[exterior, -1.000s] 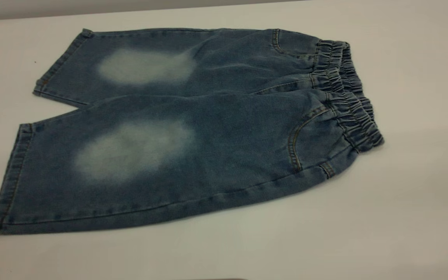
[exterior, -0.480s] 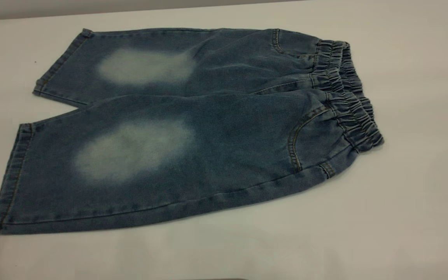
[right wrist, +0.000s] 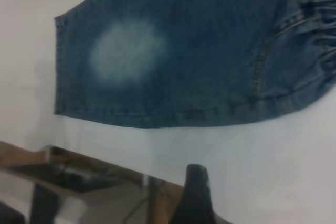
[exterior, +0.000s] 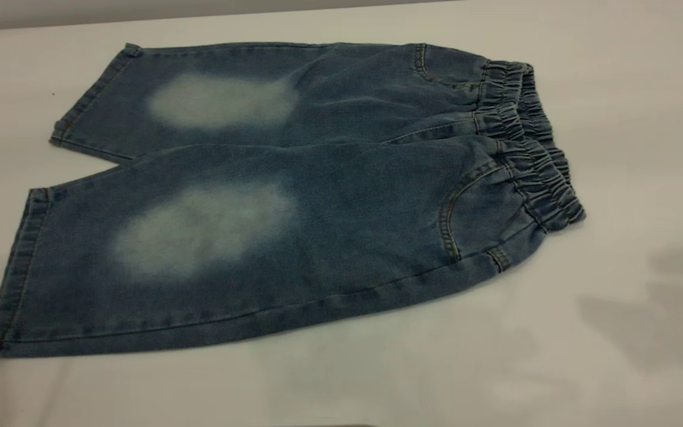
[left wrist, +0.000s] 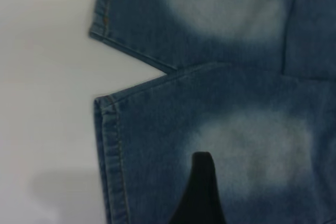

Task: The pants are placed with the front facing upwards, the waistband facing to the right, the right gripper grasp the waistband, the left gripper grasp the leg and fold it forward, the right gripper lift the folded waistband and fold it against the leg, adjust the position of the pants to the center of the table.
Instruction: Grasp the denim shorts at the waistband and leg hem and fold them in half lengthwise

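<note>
Shadows now darken the table at lower right; the pants lie flat mid-frame, waistband right. Neither gripper's spread is discernible: left gripper hangs over a leg, right gripper over bare table. A shallow pinch could slip off the bunched elastic.

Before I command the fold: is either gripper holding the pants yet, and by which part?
Nothing is held. The pants lie flat and unfolded on the table, waistband untouched. A finger shows in the left wrist view above a leg.
</note>
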You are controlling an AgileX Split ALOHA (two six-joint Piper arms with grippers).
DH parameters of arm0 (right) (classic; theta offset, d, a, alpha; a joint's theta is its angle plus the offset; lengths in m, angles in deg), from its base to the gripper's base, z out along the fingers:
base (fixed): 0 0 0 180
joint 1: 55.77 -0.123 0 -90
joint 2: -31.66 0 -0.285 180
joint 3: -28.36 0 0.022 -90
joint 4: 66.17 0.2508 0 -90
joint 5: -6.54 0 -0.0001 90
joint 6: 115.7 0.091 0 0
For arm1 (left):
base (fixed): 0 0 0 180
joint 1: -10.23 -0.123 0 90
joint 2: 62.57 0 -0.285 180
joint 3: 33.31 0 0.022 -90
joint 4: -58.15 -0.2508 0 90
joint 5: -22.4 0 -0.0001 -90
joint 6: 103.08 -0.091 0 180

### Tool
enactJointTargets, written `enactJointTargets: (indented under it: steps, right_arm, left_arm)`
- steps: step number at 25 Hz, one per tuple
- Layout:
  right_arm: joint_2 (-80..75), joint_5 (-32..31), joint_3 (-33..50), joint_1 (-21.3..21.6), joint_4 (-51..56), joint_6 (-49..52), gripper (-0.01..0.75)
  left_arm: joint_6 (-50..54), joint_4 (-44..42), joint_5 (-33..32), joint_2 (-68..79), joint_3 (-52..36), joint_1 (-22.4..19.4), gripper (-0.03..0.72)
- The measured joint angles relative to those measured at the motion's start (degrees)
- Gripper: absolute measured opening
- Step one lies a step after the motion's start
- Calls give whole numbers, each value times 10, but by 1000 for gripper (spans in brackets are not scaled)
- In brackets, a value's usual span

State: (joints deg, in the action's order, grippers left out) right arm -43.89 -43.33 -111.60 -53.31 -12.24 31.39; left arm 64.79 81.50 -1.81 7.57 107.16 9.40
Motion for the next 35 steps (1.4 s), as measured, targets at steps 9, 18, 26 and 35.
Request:
enactJointTargets:
  steps: [9,18,26,35]
  right_arm:
    - [-219,133,18,-75,159,-144,547]
    - [-410,199,-28,-76,261,-233,547]
    - [-487,198,-45,-33,306,-293,547]
    - [-538,140,-48,-17,430,-438,547]
  left_arm:
    - [-97,81,16,85,27,0,577]
    - [-118,106,16,89,28,0,578]
    - [-120,110,16,90,28,0,578]
    - [-126,114,16,90,28,0,578]
